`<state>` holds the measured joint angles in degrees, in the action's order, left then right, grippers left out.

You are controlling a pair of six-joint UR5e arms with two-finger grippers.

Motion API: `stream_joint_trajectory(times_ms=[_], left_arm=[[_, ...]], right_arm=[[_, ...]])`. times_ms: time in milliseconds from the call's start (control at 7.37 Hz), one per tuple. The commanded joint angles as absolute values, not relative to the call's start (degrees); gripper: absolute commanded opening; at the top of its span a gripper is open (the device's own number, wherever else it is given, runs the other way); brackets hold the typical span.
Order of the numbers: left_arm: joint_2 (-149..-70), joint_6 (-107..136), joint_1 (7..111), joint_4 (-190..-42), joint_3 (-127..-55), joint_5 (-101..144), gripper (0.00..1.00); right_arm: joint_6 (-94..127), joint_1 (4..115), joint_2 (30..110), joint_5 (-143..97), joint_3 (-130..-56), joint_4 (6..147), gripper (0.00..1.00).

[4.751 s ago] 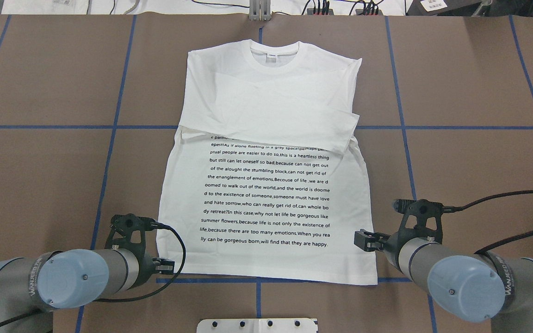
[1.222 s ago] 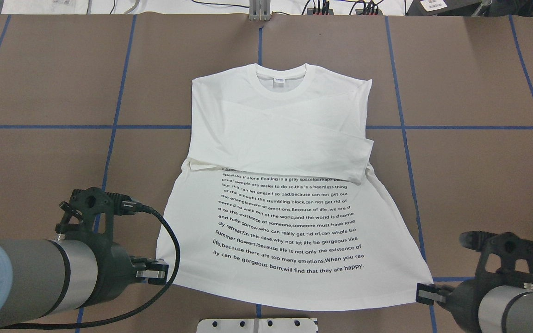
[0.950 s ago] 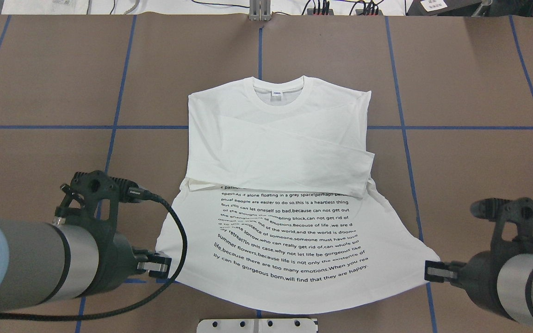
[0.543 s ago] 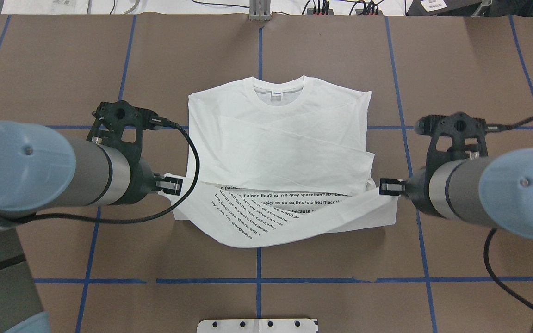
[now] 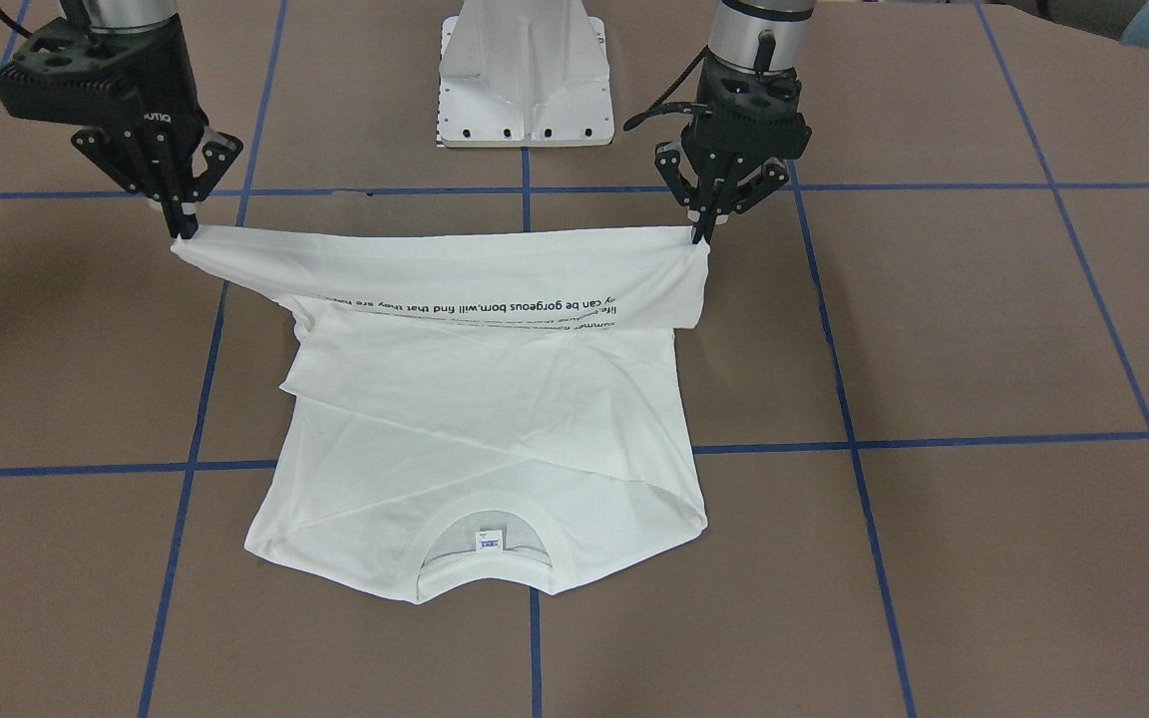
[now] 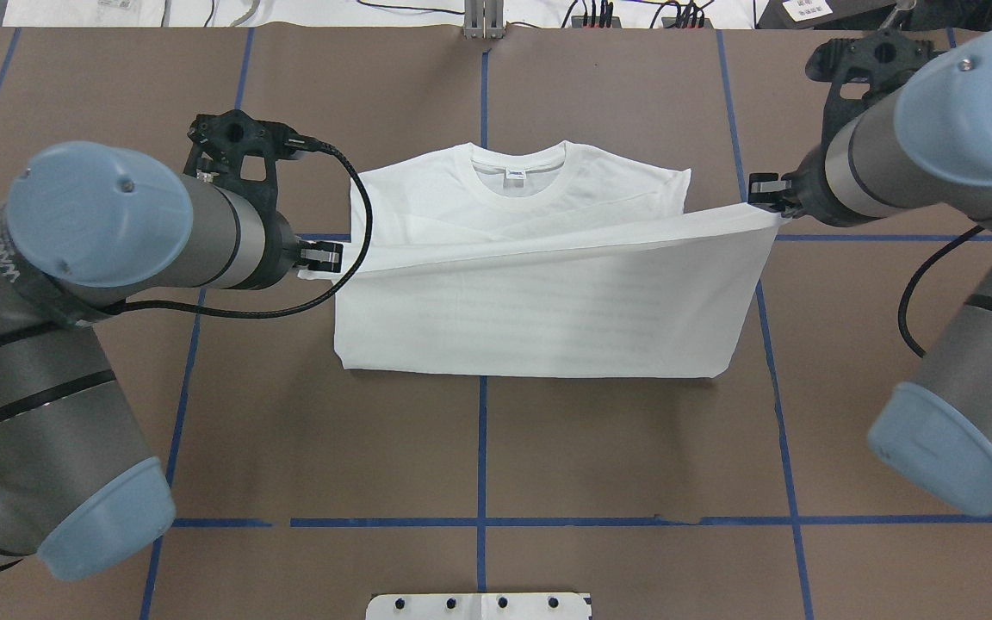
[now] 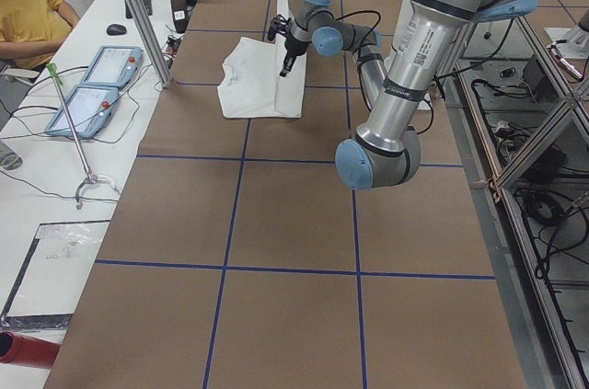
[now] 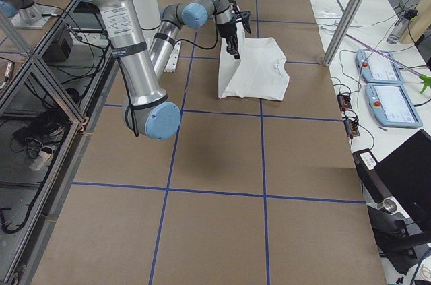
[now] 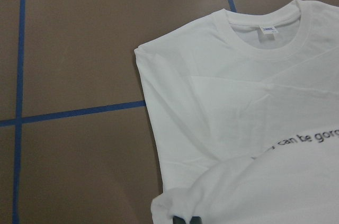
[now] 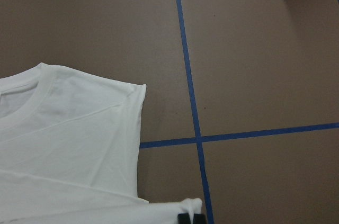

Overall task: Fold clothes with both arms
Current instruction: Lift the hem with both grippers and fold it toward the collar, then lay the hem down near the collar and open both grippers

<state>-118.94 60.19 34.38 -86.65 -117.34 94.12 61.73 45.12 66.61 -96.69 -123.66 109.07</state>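
Two hem corners of the shirt (image 5: 475, 419) are raised above the table (image 5: 934, 329), clamped by the left gripper (image 5: 702, 236) and right gripper (image 5: 182, 228). Collar (image 9: 265, 50) lies flat toward the far edge.

Light: bright, even, from overhead.
Shadows: soft, faint, beneath the held-up T-shirt (image 6: 548, 301) hem.
Focus: sharp; wrist views slightly softer.

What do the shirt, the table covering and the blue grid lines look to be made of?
T-shirt: soft matte knit, likely cotton; it sags and creases where lifted, collar band thicker.
Table covering: matte brown paper or card, seemingly; flat, no glare.
Blue lines: probably adhesive tape; slightly ragged, with gaps.
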Motion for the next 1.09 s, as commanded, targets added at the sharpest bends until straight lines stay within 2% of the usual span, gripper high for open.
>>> stream_joint_trajectory(times_ms=[0, 136, 407, 679, 950], left_arm=[[-120.49, 60.03, 36.2, -97.15, -106.14, 92.99, 0.0], [-122.24, 59.94, 37.17, -99.56, -101.73, 92.73, 0.0], [-126.19, 59.77, 38.92, -100.11, -97.49, 91.93, 0.0], [-129.53, 59.68, 41.21, -100.28, -93.72, 91.93, 0.0], [-130.34, 58.45, 42.1, -107.88, -86.53, 91.85, 0.0]], right_arm=[[60.73, 46.05, 64.6, -96.42, -109.67, 96.15, 0.0], [60.82, 45.88, 64.16, -96.42, -102.99, 88.41, 0.0], [60.91, 45.88, 59.18, -96.07, -94.52, 85.08, 0.0], [60.73, 46.66, 58.45, -96.06, -93.6, 85.08, 0.0], [60.82, 46.76, 58.45, -95.37, -91.77, 84.99, 0.0]])
